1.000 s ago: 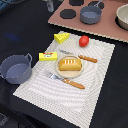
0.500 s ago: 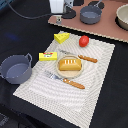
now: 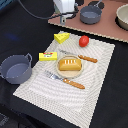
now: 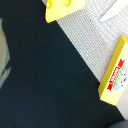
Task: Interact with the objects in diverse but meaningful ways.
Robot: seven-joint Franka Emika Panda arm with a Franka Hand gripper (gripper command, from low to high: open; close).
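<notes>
One arm is present. In the exterior view only its lower end shows, at the upper edge of the frame: a white wrist housing point(image 3: 65, 6) with a dark cable arcing away toward the exterior view's left. Below the housing hangs the gripper point(image 3: 63, 20), pointing downward and raised above the surface. Its fingers read as a single narrow grey shape; jaw spacing cannot be determined. In the wrist view no finger is identifiable.

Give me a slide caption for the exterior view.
Bread loaf on a plate, cheese wedge, tomato and butter block on a striped placemat.
</notes>
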